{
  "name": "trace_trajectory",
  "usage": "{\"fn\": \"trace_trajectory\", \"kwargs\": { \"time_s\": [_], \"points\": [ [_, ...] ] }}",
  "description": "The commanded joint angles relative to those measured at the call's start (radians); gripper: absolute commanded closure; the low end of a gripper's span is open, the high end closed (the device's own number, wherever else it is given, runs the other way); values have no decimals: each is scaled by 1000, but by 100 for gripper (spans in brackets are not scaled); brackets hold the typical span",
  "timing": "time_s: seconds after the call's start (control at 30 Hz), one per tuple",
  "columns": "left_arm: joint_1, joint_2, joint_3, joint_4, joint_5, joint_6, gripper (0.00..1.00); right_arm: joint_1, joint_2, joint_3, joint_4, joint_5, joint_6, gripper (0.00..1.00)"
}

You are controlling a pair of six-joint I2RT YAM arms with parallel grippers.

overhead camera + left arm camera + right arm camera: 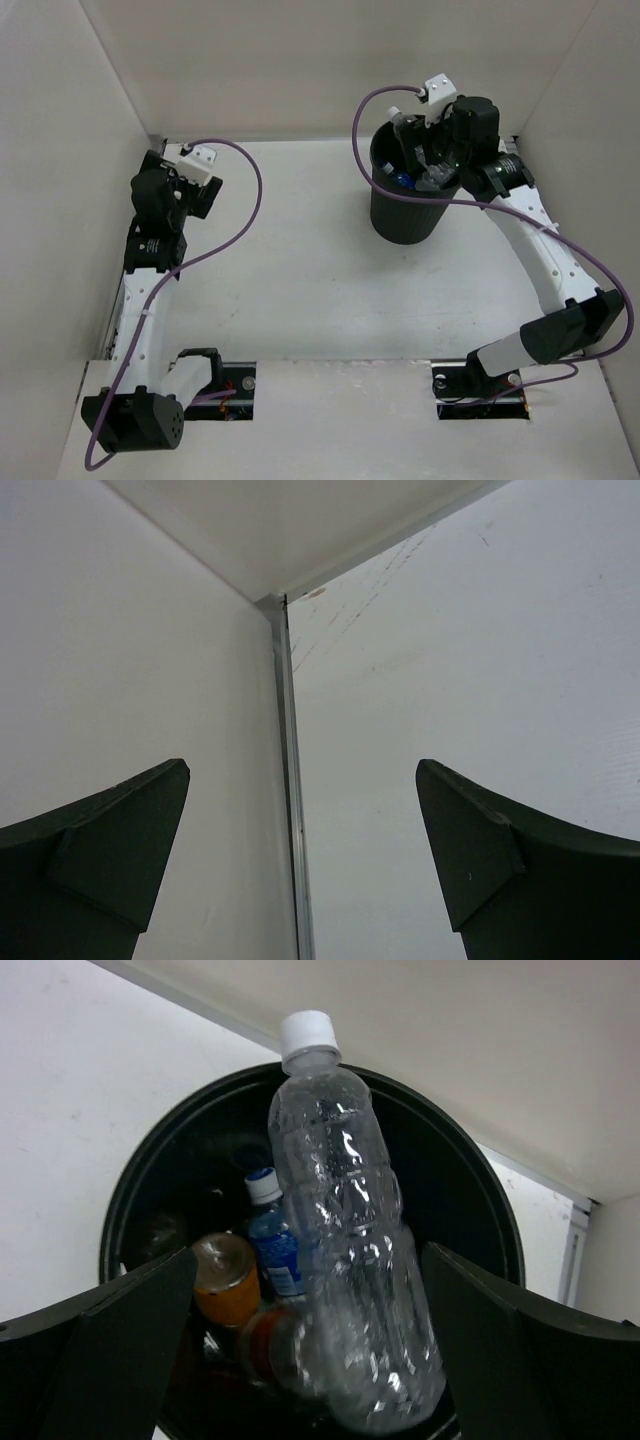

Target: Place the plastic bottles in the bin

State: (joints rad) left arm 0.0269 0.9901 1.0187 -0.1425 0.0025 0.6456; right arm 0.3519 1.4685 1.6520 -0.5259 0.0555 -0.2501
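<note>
On the left, we see the left gripper (302, 770) with its fingers spread wide and nothing between them, facing a corner of the white walls (120, 630). On the right, the right gripper (310, 1252) hangs over the black bin (470, 1190), wide open too, and the plain clear bottle (350, 1240) leans between its fingers with a gap on each side. Down in the bin we see the orange bottle (225, 1285), the red bottle (265, 1345) and the blue-label bottle (275, 1245) close together.

Probably a robotics lab, bare white walls (300, 60), white table (300, 270), left arm (148, 300) and right arm (545, 250) bolted on
</note>
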Motion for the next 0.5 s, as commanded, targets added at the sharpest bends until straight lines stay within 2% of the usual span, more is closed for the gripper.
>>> {"fn": "trace_trajectory", "kwargs": {
  "time_s": [0.0,0.2,0.47],
  "points": [
    [-3,7,55,32,17,-9,0,-6,-16,8,12,70,-21,0],
    [-2,13,52,35,21,-15,0,-9,-92,-50,55,56,-6,0],
    [15,21,54,44,21,-18,0,-6,-177,-115,95,115,-26,0]
  ]
}}
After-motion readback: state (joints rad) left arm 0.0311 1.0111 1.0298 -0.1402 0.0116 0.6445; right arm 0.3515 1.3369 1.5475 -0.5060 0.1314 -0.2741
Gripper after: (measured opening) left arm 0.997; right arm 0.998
